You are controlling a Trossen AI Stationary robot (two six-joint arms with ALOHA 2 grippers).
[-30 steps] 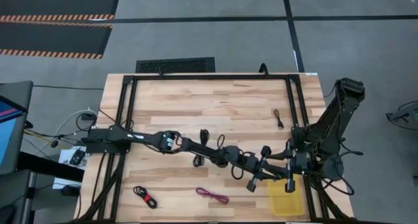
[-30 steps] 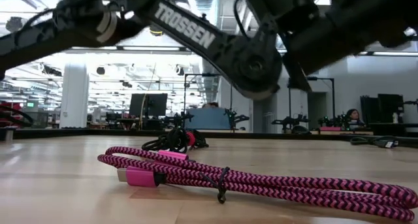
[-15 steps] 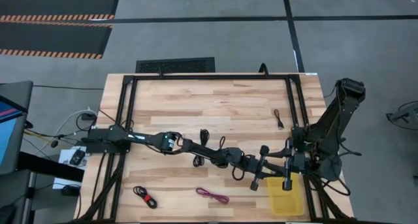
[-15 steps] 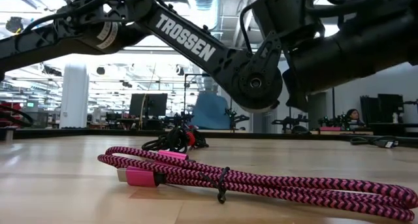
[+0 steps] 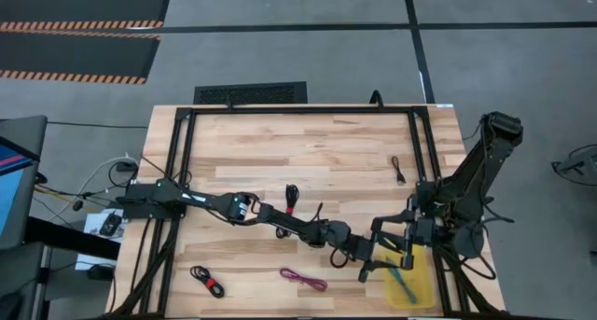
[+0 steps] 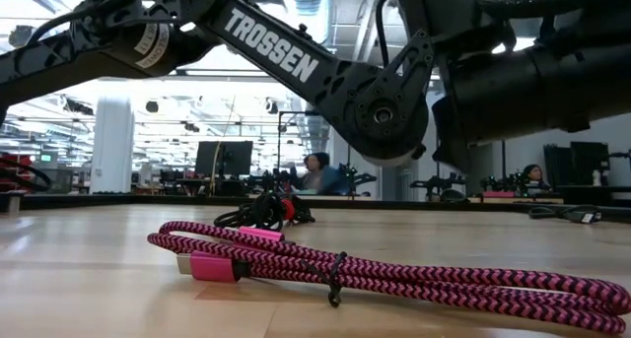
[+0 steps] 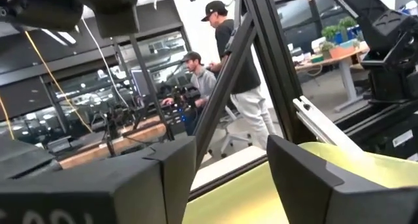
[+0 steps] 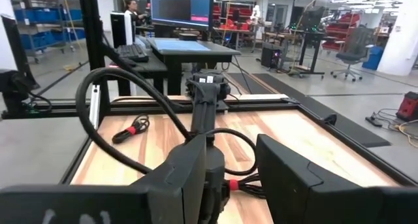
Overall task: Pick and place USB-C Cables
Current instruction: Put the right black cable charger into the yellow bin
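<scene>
A teal cable [image 5: 403, 284] lies inside the translucent yellow tray [image 5: 422, 293] at the table's near right. My left gripper [image 5: 388, 262] hangs open over the tray's left edge, with nothing between its fingers [image 7: 228, 178]. My right gripper [image 5: 401, 234] waits open just beyond it, pointing toward the table's left [image 8: 232, 178]. The magenta cable [image 5: 304, 280] lies near the front edge [image 6: 394, 274]. A black cable with a red band [image 5: 205, 281] lies at the near left. A black-red bundle [image 5: 291, 197] rests mid-table [image 6: 266, 212]. A short black cable [image 5: 398, 169] lies at the far right.
Black frame rails [image 5: 418, 161] run along the table's sides and far edge. My left arm [image 5: 280, 217] stretches low across the table's middle, close in front of my right gripper. People stand and sit in the room beyond the table [image 7: 235, 80].
My left gripper has let go of the teal cable, which has fallen and now lies in the yellow tray. My left arm has shifted a little toward the table's near edge, and the black-red bundle shows more fully behind it.
</scene>
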